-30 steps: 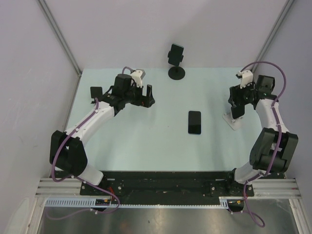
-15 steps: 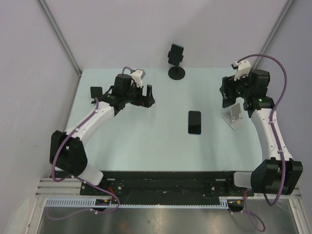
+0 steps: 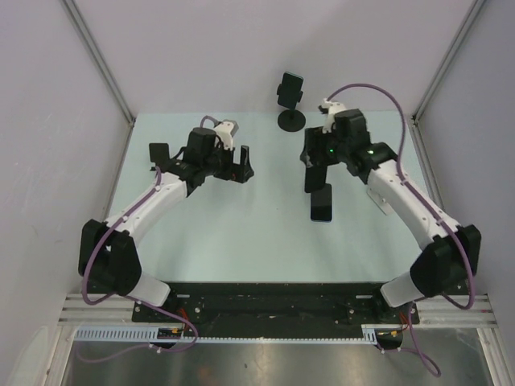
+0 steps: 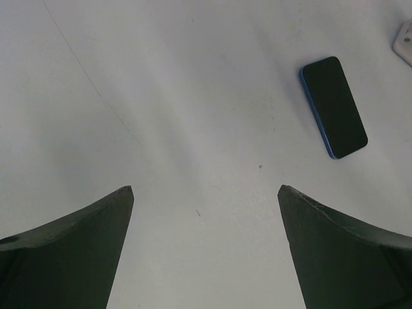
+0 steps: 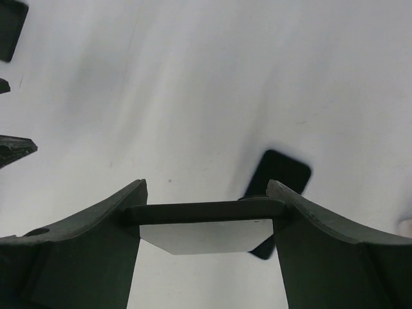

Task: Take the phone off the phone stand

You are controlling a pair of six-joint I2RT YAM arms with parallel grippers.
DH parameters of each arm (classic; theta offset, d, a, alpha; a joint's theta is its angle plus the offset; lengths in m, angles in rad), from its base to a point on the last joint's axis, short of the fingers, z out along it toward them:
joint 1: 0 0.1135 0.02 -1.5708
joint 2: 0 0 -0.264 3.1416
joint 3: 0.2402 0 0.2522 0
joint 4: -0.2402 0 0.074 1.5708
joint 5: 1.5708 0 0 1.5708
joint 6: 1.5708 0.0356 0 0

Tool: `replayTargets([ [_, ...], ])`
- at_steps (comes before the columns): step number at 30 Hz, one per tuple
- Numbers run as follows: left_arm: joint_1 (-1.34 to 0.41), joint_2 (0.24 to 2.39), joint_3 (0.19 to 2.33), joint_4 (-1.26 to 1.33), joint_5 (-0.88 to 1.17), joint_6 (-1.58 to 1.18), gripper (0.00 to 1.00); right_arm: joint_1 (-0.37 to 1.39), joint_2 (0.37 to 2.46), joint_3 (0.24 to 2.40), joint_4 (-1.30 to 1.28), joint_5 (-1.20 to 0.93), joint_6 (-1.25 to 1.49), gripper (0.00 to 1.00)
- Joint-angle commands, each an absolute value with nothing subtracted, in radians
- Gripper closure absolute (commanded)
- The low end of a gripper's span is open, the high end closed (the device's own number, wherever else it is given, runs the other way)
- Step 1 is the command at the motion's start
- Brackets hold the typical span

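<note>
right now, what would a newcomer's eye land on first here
The right hand is shut on a thin, flat phone, held over mid-table just above a second phone that lies flat. The left hand hangs open over bare table on the left. A black stand sits at the far edge.

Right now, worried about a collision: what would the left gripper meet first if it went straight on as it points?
Likely bare table: the open left gripper aims down at it. The flat-lying phone sits off that line, though depth is unclear.
</note>
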State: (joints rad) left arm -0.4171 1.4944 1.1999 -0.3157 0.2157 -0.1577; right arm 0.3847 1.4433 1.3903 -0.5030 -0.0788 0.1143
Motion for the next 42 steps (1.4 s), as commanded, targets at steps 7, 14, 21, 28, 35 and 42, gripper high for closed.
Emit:
replayTargets([
  [7,-0.426,1.279,0.994,-0.313,0.137,-0.152,0.0,0.545,1.738,1.551,-0.68,0.032,0.342,1.0],
  [14,-0.426,1.284,0.931,-0.308,0.025,-0.115,0.0,0.575,1.903,1.574,-0.67,0.089,0.38,1.0],
  [21,-0.426,1.331,0.942,-0.298,0.044,-0.115,0.0,0.594,2.012,1.565,-0.583,0.241,0.44,1.0],
  [28,-0.425,1.348,0.95,-0.298,0.051,-0.121,0.0,0.612,2.094,1.556,-0.548,0.44,0.498,0.87],
  [35,-0.425,1.351,0.95,-0.301,0.055,-0.127,0.0,0.637,2.134,1.532,-0.468,0.514,0.541,0.76],
  [42,-0.425,1.347,0.948,-0.299,0.06,-0.13,0.0,0.637,2.164,1.532,-0.42,0.592,0.549,0.56],
])
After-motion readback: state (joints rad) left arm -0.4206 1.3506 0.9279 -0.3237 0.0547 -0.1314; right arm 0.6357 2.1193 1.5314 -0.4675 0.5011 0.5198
